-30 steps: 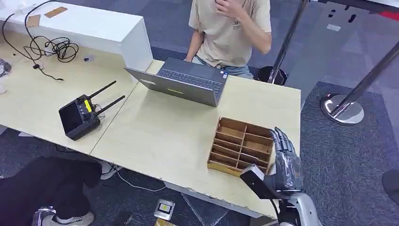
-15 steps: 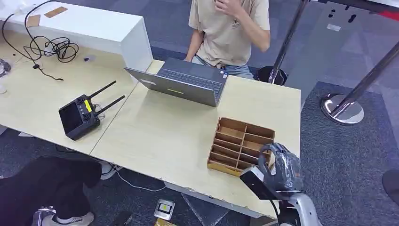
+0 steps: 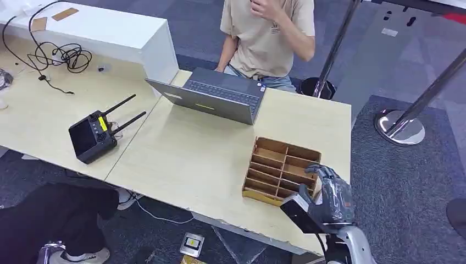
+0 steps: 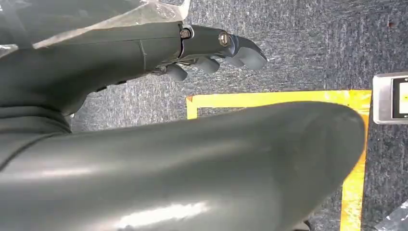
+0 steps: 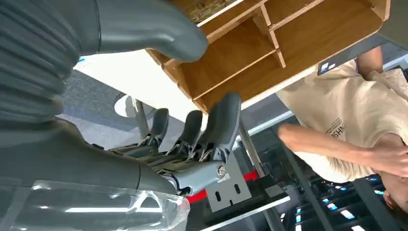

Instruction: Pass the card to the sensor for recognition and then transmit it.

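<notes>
A wooden divided box [image 3: 280, 168] sits at the table's front right corner. My right hand [image 3: 331, 191] hovers at the box's near right corner, fingers bent forward over its rim and holding nothing. In the right wrist view the thumb and the dark fingers [image 5: 192, 134] stand apart, and the box compartments [image 5: 260, 53] behind them look bare. My left hand [image 4: 211, 48] hangs low over grey carpet, fingers loosely bent with nothing in them.
A person [image 3: 269, 33] sits behind an open laptop [image 3: 220, 96] at the table's far side. A black controller with two antennas [image 3: 90, 135] lies left of centre. A white box [image 3: 104, 30] and cables [image 3: 60, 55] are far left. A stanchion base [image 3: 400, 126] stands right of the table.
My right hand's fingers, straight and upright a second ago, have curled forward over the box's corner. The arm itself has barely moved.
</notes>
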Controlling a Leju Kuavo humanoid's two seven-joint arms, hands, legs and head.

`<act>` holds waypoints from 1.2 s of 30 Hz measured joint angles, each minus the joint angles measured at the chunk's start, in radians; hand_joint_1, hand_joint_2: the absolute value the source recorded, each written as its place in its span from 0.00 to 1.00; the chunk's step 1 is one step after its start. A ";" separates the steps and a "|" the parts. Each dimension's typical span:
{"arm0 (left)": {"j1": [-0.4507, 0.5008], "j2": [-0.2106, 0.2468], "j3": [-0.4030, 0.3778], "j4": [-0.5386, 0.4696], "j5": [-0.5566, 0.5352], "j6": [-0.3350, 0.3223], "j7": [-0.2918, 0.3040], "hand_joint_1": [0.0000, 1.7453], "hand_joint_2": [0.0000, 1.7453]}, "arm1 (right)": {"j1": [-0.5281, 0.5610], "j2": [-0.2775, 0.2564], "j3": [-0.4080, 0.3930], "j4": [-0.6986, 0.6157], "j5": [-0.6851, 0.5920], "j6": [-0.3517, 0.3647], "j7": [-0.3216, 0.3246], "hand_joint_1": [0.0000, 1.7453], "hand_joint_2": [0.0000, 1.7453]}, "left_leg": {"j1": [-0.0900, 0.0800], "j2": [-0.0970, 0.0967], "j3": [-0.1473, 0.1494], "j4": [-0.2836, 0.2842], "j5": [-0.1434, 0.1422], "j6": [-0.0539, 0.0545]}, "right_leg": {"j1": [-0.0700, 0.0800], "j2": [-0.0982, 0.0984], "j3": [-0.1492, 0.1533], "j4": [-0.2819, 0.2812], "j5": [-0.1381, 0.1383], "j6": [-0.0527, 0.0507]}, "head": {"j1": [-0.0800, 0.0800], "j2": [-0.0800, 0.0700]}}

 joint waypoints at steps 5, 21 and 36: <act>-0.001 0.000 0.000 0.000 -0.003 0.000 0.000 0.00 0.00 | 0.000 -0.002 0.000 0.000 0.000 0.000 0.000 0.37 1.00 | 0.000 0.000 0.000 0.000 0.000 0.000 | 0.000 0.000 0.000 0.000 0.000 0.000 | 0.000 0.000; -0.004 0.000 -0.001 0.000 -0.006 -0.002 0.002 0.00 0.00 | -0.002 0.000 0.003 0.010 -0.002 0.004 -0.008 0.35 1.00 | 0.000 0.000 0.000 0.000 0.000 0.000 | 0.000 0.000 0.000 0.000 0.000 0.000 | 0.000 0.000; -0.008 -0.001 -0.005 0.000 -0.011 -0.003 0.014 0.00 0.00 | -0.033 0.023 0.031 0.106 0.012 0.002 -0.025 0.28 1.00 | 0.000 0.000 0.000 0.000 0.000 0.000 | 0.000 0.000 0.000 0.000 0.000 0.000 | 0.000 0.000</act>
